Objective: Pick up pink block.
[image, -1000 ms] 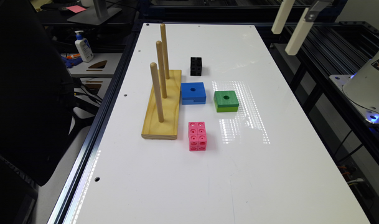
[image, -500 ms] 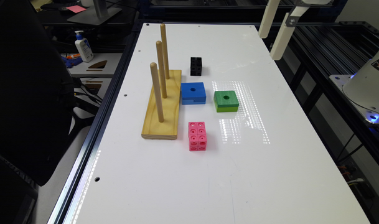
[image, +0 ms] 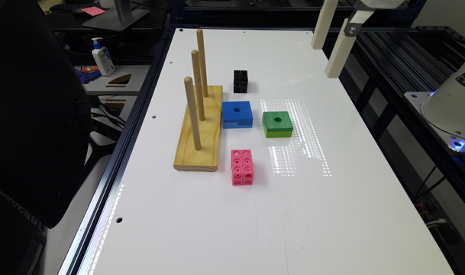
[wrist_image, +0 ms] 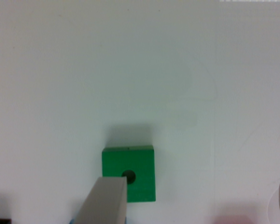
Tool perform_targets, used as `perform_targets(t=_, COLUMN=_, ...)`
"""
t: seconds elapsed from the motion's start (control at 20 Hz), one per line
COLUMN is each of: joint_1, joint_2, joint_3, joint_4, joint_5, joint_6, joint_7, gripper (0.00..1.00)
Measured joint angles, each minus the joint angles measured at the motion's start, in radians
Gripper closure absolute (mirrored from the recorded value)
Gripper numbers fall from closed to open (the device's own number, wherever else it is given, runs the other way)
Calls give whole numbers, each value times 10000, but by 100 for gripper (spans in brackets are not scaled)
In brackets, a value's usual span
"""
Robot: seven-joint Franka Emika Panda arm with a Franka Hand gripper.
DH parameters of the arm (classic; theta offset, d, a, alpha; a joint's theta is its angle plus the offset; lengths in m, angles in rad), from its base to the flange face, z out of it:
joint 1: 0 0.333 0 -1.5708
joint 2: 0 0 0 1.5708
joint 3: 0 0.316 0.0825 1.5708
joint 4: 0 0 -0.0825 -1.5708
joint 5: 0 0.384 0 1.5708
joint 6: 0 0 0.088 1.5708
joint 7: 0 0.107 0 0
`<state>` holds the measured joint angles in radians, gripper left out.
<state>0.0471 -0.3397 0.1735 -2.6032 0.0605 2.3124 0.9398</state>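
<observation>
Exterior view: pink block (image: 242, 167) low of centre on white bench (image: 331, 214), free, beside wooden peg base (image: 200, 133) with three upright dowels. Above it, blue square block (image: 237, 114) touching or just beside the base, green holed block (image: 277, 123) next along, black holed cube (image: 240, 81) higher. Tool (image: 331, 42) upper right, well apart, fingers spread, gripping nothing. Lotion bottle (image: 102, 56) on side desk, upper left.
</observation>
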Motion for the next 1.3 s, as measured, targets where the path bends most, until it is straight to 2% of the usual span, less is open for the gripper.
perform_targets(t=0.2, joint_1=-2, joint_2=385, joint_3=211, joint_4=359, joint_5=0, joint_6=1, joint_7=219, gripper=0)
perform_targets(t=0.35, joint_1=-2, joint_2=722, joint_3=428, joint_4=700, joint_5=2, joint_6=1, joint_7=444, gripper=0)
perform_targets(t=0.5, joint_1=-9, joint_2=1043, joint_3=575, joint_4=1018, joint_5=2, joint_6=1, joint_7=602, gripper=0)
perform_targets(t=0.8, joint_1=-43, joint_2=1609, joint_3=660, joint_4=1588, joint_5=2, joint_6=2, joint_7=651, gripper=0)
perform_targets(t=1.3, joint_1=-54, joint_2=2686, joint_3=678, joint_4=2698, joint_5=-17, joint_6=2, joint_7=674, gripper=0)
